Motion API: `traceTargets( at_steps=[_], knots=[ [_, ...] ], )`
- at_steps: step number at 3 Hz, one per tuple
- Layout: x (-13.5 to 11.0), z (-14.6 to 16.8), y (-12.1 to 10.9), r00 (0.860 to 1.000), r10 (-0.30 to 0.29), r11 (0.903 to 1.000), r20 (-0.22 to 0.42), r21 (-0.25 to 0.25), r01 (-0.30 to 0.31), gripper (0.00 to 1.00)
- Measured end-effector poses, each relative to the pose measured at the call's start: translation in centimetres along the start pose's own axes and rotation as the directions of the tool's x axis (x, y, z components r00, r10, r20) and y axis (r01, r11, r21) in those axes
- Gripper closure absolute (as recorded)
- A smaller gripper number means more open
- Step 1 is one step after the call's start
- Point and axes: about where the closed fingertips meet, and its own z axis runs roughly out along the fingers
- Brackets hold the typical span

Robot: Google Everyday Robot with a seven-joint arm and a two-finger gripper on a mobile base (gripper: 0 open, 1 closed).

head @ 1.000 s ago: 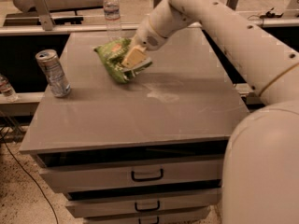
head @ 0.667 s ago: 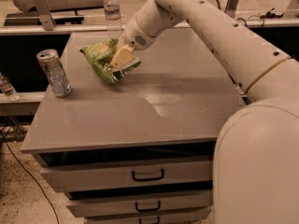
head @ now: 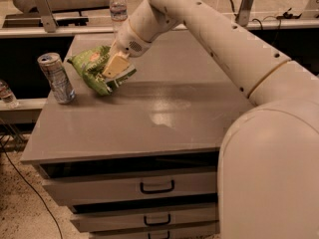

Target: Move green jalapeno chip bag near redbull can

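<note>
1. Nearest: cabinet (head: 99,190) front, 3 drawer handles showing.
2. On its grey top, left side: 1 can (head: 56,77), upright, near the edge.
3. Just right of it: 1 chip bag (head: 88,64), close to the can, not touching. Can't tell if it's resting on the top or just off it.
4. 1 gripper (head: 113,69), jaws clamped on the bag, arm reaching in from the right.
5. Step, I'd say: carry nearly done, bag approx. at its spot. Next: lower it, let go w/o nudging the can.
6. Far back: 1 water bottle (head: 118,4).
</note>
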Motion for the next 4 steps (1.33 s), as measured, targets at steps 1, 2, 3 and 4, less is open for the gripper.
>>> traceTargets(
  at_steps=[1, 2, 3, 4],
  knots=[
    [-0.8, 1.2, 0.6, 1.0, -0.01, 0.9996, 0.004, -0.026, 0.01, 0.84],
    [-1.1, 1.9, 0.8, 1.0, -0.008, 0.9992, 0.004, -0.039, 0.008, 0.53],
    [-1.1, 2.2, 0.8, 1.0, -0.006, 0.9991, 0.003, -0.042, 0.006, 0.3],
    [-1.1, 2.3, 0.7, 1.0, -0.003, 0.999, 0.003, -0.045, 0.003, 0.05]
  ],
)
